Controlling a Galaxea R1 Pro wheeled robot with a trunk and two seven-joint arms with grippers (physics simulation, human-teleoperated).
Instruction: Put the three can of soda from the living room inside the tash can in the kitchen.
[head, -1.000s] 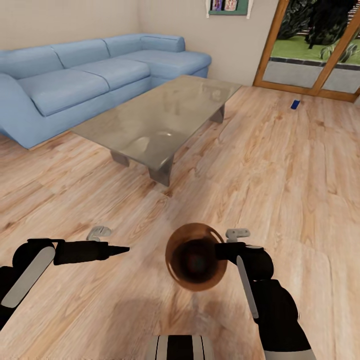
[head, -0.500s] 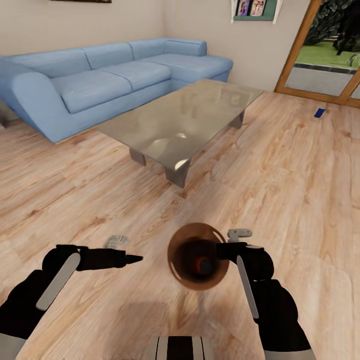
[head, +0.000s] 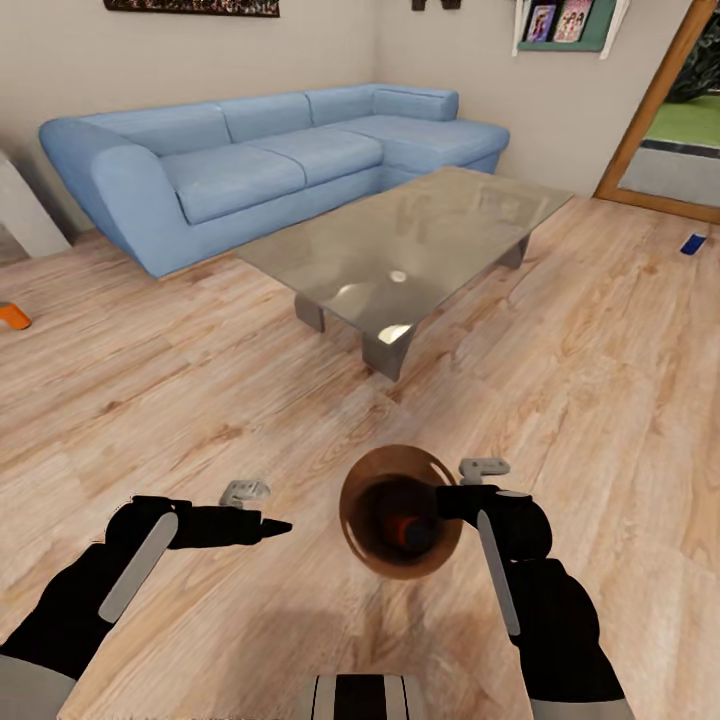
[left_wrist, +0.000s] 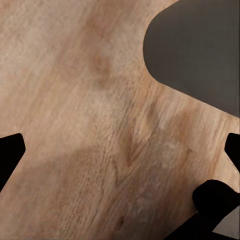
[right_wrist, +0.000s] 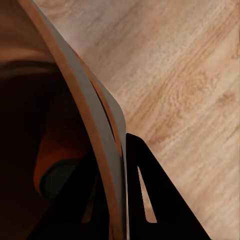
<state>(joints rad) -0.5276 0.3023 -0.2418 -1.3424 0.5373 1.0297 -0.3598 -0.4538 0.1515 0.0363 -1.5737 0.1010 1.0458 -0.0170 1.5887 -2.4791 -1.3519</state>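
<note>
My right gripper (head: 446, 500) is shut on the rim of the brown wooden trash can (head: 372, 490) and holds it above the plank floor. An orange soda can (head: 405, 528) lies inside it. In the right wrist view the trash can's thin wall (right_wrist: 87, 110) runs between my fingers (right_wrist: 150, 195), with the can's orange body and grey top (right_wrist: 57, 172) below. Another orange can (head: 12, 316) lies on the floor at the far left. A small dark blue can (head: 692, 243) lies on the floor near the door. My left gripper (head: 268, 525) hangs open over bare floor (left_wrist: 115, 125).
A blue corner sofa (head: 270, 160) stands along the back wall. A shiny low table (head: 420, 240) sits in front of it, straight ahead of me. A wood-framed glass door (head: 660, 110) is at the right. A pale slanted thing (head: 25, 215) stands at the far left.
The camera has turned left, so sofa, table and blue can sit further right in the picture. The orange can on the floor came into view. My left arm drew inward. The trash can stays gripped.
</note>
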